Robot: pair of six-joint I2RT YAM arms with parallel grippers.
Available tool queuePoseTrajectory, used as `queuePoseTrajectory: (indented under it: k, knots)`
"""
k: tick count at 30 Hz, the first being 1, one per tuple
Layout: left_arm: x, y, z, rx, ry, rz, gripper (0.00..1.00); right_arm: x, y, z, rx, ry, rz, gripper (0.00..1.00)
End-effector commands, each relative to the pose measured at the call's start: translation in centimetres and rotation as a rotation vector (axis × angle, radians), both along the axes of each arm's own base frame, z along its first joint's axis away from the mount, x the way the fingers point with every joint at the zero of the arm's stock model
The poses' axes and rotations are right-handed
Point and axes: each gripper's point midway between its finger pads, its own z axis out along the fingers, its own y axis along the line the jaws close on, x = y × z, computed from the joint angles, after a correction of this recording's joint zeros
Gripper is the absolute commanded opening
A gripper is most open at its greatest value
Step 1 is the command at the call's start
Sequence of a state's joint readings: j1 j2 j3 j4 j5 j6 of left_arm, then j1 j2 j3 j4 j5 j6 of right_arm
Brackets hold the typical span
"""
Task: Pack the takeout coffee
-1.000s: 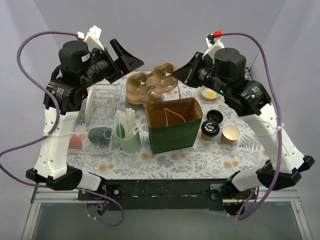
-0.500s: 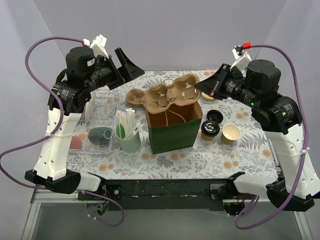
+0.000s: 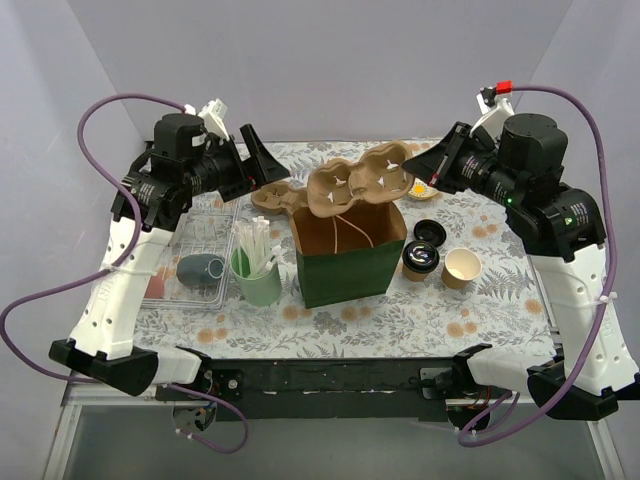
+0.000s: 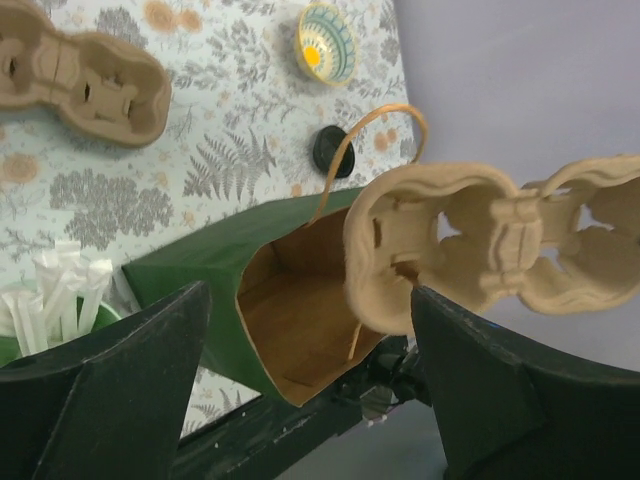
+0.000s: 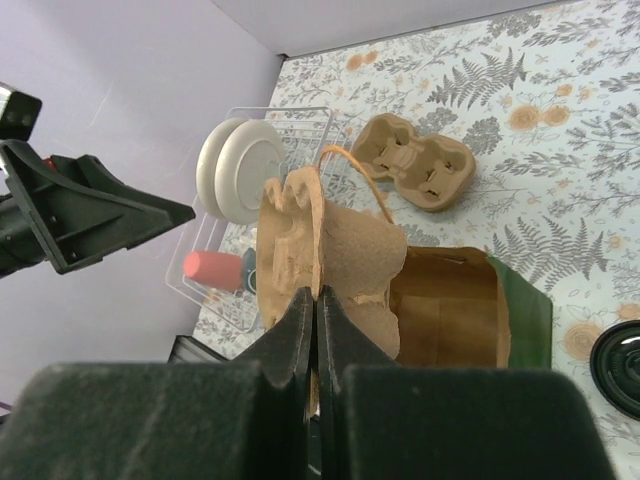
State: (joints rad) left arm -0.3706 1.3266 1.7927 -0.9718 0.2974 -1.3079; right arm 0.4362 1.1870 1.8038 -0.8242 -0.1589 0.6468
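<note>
The takeout coffee [image 3: 420, 259], a brown paper cup with a black lid, stands on the table right of the green paper bag [image 3: 346, 262]. My right gripper [image 3: 416, 170] is shut on the edge of a pulp cup carrier [image 3: 355, 185] and holds it in the air over the bag's open mouth. In the right wrist view the jaws [image 5: 318, 300] pinch the carrier's rim [image 5: 330, 250] above the bag [image 5: 450, 310]. My left gripper [image 3: 265, 165] is open and empty, up left of the bag; its view shows the carrier [image 4: 500, 240] and the bag [image 4: 290, 300].
A lidless paper cup [image 3: 462, 267] and a loose black lid [image 3: 428, 232] sit by the coffee. A second carrier [image 3: 272, 195] lies behind the bag. A mint cup of white sticks [image 3: 258, 272] and a wire rack [image 3: 205, 235] stand left. A small bowl [image 4: 327, 55] sits far right.
My right gripper has carried the pulp carrier rightward over the bag's mouth. My left arm has moved down, still open.
</note>
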Motion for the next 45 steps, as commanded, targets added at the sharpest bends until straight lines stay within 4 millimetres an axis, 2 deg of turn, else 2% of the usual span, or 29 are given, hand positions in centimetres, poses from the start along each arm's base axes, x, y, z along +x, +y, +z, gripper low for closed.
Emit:
queuePoseTrajectory:
  k: [1,3,6,14,19,26,28,31,35,40,45]
  knots:
    - [-2.6,-0.3,-1.7,-0.019,0.057,-0.058,0.77,0.4,-0.5,0.9,-0.046,-0.083,0.004,0.01]
    - [-3.1,-0.5,-3.1,-0.035,0.093,-0.067,0.73,0.5,-0.6,0.3,-0.069,-0.087,0.011,0.01]
    - [-3.9,-1.1,-4.4,-0.064,0.133,-0.105,0.68,0.2,-0.6,0.6,-0.057,-0.109,0.018,0.01]
    - [-4.8,-1.4,-6.1,-0.063,0.181,-0.148,0.60,0.4,-0.1,3.1,0.022,-0.147,0.023,0.01]
    - [-5.1,-1.7,-7.7,-0.057,0.226,-0.159,0.52,0.8,-0.5,3.7,0.020,-0.165,0.001,0.01]
    - [-5.3,-2.4,-9.5,-0.038,0.258,-0.183,0.50,1.0,-1.0,3.7,0.006,-0.183,-0.004,0.01]
    - [-5.2,-2.5,-9.7,-0.032,0.260,-0.187,0.49,0.9,-0.9,3.5,-0.004,-0.185,0.009,0.01]
    - [-5.0,-2.8,-9.9,-0.029,0.260,-0.192,0.48,1.1,-1.1,2.2,-0.040,-0.172,0.007,0.01]
    - [-4.7,-3.1,-10.1,-0.033,0.259,-0.198,0.44,0.2,-1.5,1.5,-0.054,-0.178,0.014,0.01]
    - [-4.9,-3.3,-10.9,-0.026,0.283,-0.201,0.34,-1.0,-1.2,0.3,-0.045,-0.149,0.053,0.01]
    - [-5.0,-3.4,-11.4,-0.021,0.295,-0.203,0.24,-1.9,-1.1,0.5,-0.013,-0.146,0.066,0.01]
